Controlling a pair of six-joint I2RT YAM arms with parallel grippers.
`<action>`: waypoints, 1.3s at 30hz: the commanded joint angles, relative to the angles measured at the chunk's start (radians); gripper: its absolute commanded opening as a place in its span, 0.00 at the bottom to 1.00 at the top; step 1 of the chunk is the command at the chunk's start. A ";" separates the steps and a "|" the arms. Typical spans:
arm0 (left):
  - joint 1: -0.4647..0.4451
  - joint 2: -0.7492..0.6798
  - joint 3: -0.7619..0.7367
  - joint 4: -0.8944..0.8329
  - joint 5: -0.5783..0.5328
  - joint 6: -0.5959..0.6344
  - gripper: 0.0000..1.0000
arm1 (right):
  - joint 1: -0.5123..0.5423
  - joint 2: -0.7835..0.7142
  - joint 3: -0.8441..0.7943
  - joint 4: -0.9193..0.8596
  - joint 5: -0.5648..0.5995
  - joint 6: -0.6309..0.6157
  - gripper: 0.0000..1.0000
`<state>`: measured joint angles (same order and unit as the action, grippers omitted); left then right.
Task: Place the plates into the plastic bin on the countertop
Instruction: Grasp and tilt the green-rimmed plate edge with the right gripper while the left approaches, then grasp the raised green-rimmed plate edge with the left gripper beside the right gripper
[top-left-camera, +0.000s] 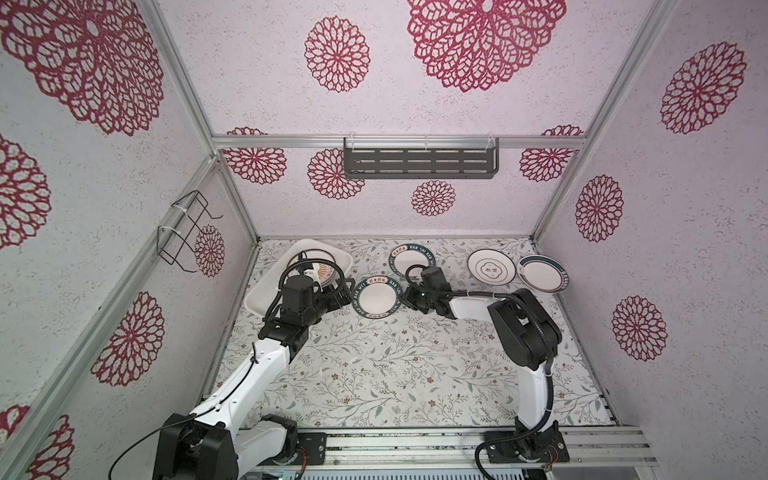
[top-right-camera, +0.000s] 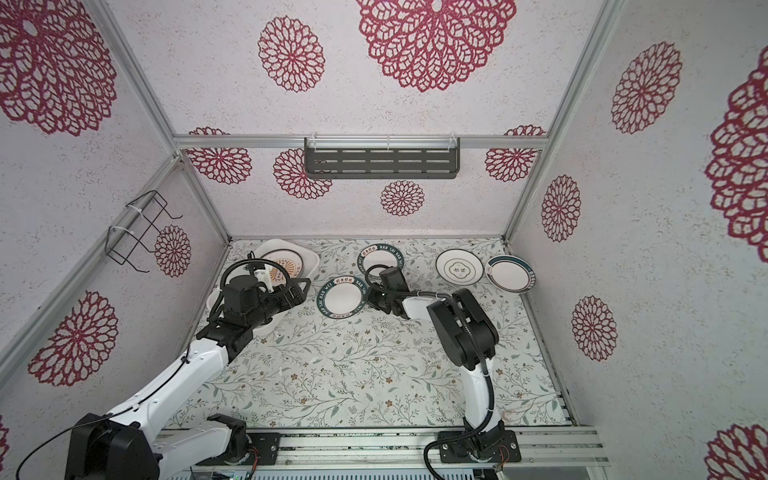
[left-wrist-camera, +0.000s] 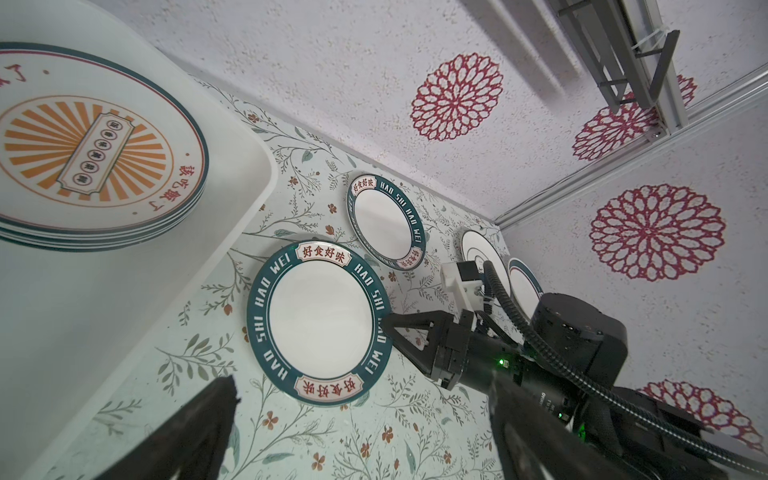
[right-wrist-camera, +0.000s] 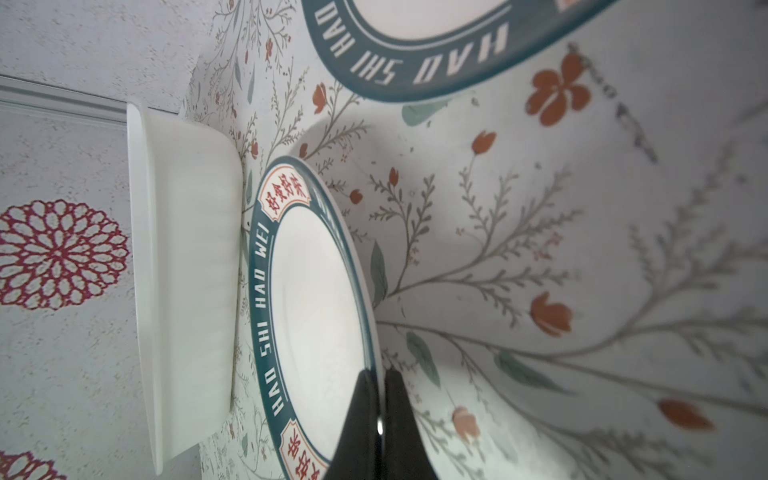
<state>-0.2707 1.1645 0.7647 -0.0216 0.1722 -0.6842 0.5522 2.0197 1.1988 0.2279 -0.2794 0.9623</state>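
A teal-rimmed plate (top-left-camera: 377, 297) (top-right-camera: 341, 298) (left-wrist-camera: 320, 322) (right-wrist-camera: 316, 311) lies on the countertop (top-left-camera: 395, 374) just right of the plastic bin (top-left-camera: 259, 299) (top-right-camera: 313, 262) (left-wrist-camera: 257, 166) (right-wrist-camera: 187, 270). My right gripper (top-left-camera: 401, 298) (top-right-camera: 366, 297) (left-wrist-camera: 388, 328) (right-wrist-camera: 376, 374) is shut on its right rim. Close to the plate's left rim, at the bin's edge, my left gripper (top-left-camera: 345, 294) (top-right-camera: 301, 289) (left-wrist-camera: 361, 436) stands open and empty. A stack of sunburst plates (top-left-camera: 328, 270) (top-right-camera: 286, 264) (left-wrist-camera: 87, 153) sits in the bin.
A second teal-rimmed plate (top-left-camera: 411, 259) (left-wrist-camera: 384, 220) lies behind my right wrist. Further right are a ringed plate (top-left-camera: 491, 267) and a plate (top-left-camera: 542, 272) propped against the right wall. A dark slotted shelf (top-left-camera: 419, 162) and a wire rack (top-left-camera: 183, 232) hang on the walls.
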 joint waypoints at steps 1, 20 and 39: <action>-0.006 0.048 0.041 -0.006 0.062 0.032 0.97 | 0.000 -0.110 -0.013 -0.019 -0.002 -0.044 0.00; -0.008 0.439 0.173 0.087 0.420 -0.030 0.99 | -0.111 -0.495 -0.231 -0.094 0.005 -0.117 0.00; -0.039 0.578 0.217 0.345 0.530 -0.205 0.50 | -0.151 -0.593 -0.342 0.090 -0.090 -0.019 0.00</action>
<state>-0.3016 1.7260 0.9665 0.2493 0.6868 -0.8608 0.4057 1.4799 0.8497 0.2169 -0.3397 0.9104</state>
